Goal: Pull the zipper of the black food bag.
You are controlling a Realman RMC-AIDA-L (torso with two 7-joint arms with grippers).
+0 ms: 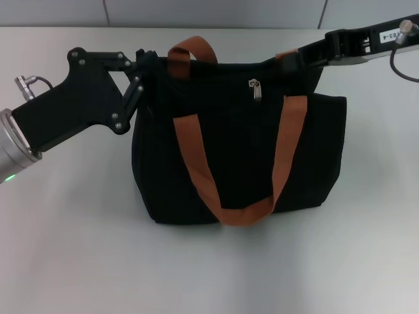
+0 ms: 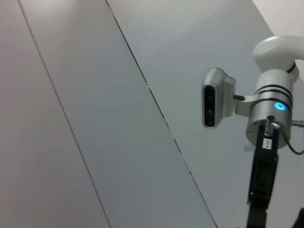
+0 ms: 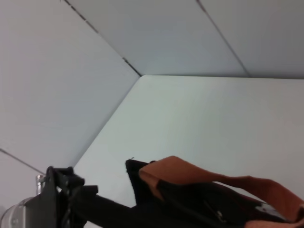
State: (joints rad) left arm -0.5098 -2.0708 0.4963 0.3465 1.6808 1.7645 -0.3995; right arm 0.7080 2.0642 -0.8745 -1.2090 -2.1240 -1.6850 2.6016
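Note:
The black food bag [image 1: 242,150] stands on the table in the head view, with two rust-orange strap handles [image 1: 196,163]. The silver zipper pull [image 1: 255,89] hangs at the middle of the top edge. My left gripper [image 1: 146,64] is at the bag's top left corner, its fingers drawn together on the fabric there. My right gripper [image 1: 300,60] reaches in from the right to the bag's top right corner, beside a strap end. The right wrist view shows the bag's top [image 3: 190,204] and an orange handle [image 3: 190,173]. The left wrist view shows no bag.
The bag rests on a white table [image 1: 65,248] backed by a grey panelled wall [image 1: 196,12]. The left wrist view shows the wall and my right arm's wrist with its camera [image 2: 216,97].

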